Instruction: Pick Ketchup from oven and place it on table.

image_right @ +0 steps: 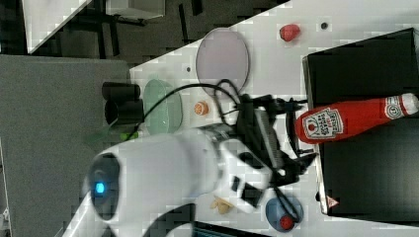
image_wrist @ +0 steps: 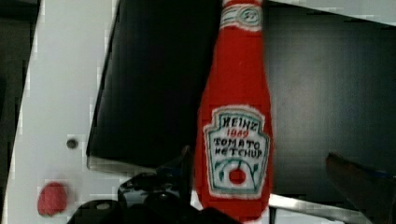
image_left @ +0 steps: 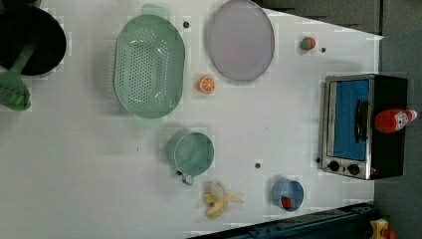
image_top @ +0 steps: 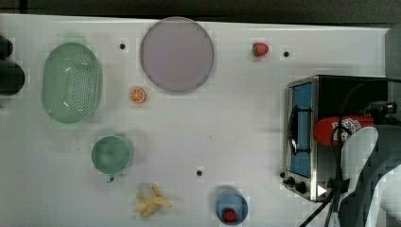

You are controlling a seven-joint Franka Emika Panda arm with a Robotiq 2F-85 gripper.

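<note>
The Ketchup (image_right: pixel 353 120) is lying on its side across the black top of the oven (image_right: pixel 368 64), not inside it. Its fat labelled base is overhanging the oven's silver front frame, and its white cap is pointing toward the back of the roof. The oven itself is sitting at the right edge of the tabletop (image_top: pixel 227 123) in the top view, roughly midway along that edge, with its glass door facing the open white surface.

The pincer (image_right: pixel 296 132) is hanging at the bottle's base end with its jaws spread wide and gripping nothing. In the wrist view one dark finger (image_wrist: pixel 180 165) is showing on one side of the labelled belly and the other on the far side, so the base is sitting between them.

The bottle is looking like a stitched plush toy, to judge by its fuzzy outline and embroidered label. It is probably light and soft, likely giving under pressure rather than slipping or cracking, so a firm squeeze should be doing no harm. The thick belly around the label is looking like the best place to take hold, since it is nearest the jaws. The thin neck would probably be flopping and leaving the heavier end dangling.
</note>
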